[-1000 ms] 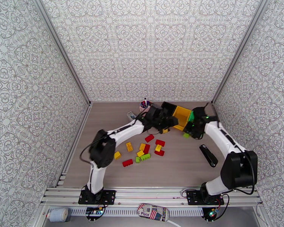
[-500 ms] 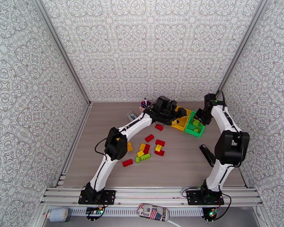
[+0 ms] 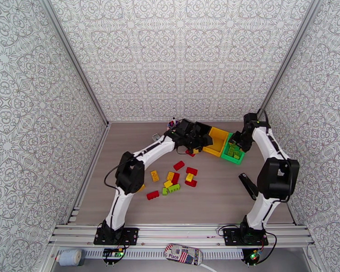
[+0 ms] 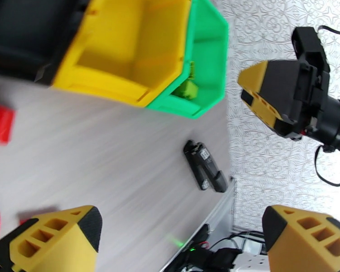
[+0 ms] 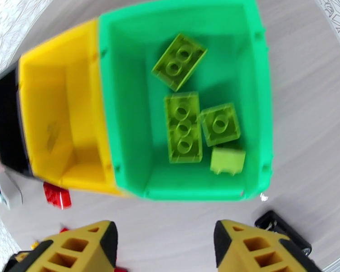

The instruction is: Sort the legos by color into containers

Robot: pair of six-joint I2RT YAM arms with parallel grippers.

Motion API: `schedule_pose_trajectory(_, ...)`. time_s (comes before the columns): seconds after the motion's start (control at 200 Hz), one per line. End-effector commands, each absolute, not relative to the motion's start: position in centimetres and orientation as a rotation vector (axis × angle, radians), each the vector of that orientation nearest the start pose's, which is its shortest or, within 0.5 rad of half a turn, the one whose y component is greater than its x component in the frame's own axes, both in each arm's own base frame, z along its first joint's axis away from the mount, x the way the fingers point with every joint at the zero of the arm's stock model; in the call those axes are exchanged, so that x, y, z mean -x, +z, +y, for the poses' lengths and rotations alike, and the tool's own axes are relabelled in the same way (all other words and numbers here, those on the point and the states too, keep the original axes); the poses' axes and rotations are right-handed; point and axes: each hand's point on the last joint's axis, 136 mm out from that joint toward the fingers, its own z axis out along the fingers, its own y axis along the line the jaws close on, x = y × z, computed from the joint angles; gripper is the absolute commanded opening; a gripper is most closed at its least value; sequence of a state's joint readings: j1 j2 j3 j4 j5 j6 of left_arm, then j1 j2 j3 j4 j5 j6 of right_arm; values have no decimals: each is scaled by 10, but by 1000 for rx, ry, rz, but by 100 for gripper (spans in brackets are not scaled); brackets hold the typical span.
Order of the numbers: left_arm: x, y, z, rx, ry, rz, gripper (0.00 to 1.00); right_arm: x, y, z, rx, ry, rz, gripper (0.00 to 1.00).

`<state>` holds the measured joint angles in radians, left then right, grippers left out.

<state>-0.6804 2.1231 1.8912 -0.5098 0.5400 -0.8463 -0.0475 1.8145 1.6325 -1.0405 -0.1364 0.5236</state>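
Note:
Three joined bins sit at the back right: black (image 5: 4,123), yellow (image 3: 218,139), which looks bare inside, and green (image 3: 234,153). Several lime bricks (image 5: 183,128) lie in the green bin (image 5: 124,87). My right gripper (image 5: 165,250) hovers open and empty above that bin's near edge, seen from above as the right gripper (image 3: 236,143). My left gripper (image 3: 199,140) is open over the black bin's front, its fingers (image 4: 56,236) wide apart with nothing between them. Red, yellow and green bricks (image 3: 175,177) lie scattered mid-table. Another red brick (image 3: 189,153) lies under the left wrist.
A black oblong object (image 3: 249,186) lies on the table right of the bricks. A pen cup (image 3: 172,123) and a small white box (image 3: 156,138) stand behind the left arm. Patterned walls close in the table on three sides.
My right gripper swung up from in front of the bins to above the green bin; the lime brick seen beside it is gone from the table. My left gripper reached back, then drew slightly left.

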Motion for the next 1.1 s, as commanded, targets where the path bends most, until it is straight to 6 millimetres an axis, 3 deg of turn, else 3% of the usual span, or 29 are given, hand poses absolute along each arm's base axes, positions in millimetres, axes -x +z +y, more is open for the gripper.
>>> schedule_pose_trajectory(0.0, -386, 205, -394, -87, -1107, 2570, 99, -407, 165, 41, -626, 381, 2722, 62)
schedule_pose_trajectory(0.3, -355, 183, -291, 209, -762, 2597, 98, -360, 155, 137, -320, 379, 2809, 66)
schedule_pose_trajectory(0.525, -313, 173, -215, 414, -625, 2572, 99, -310, 137, 223, 20, 359, 2869, 71)
schedule_pose_trajectory(0.66, -285, 169, -175, 531, -574, 2539, 99, -276, 119, 263, 215, 323, 2905, 73)
schedule_pose_trajectory(0.88, -240, 153, -130, 704, -542, 2506, 99, -232, 84, 304, 431, 270, 2950, 77)
schedule_pose_trajectory(1.095, -206, 140, -106, 807, -535, 2484, 99, -207, 53, 321, 529, 235, 2993, 78)
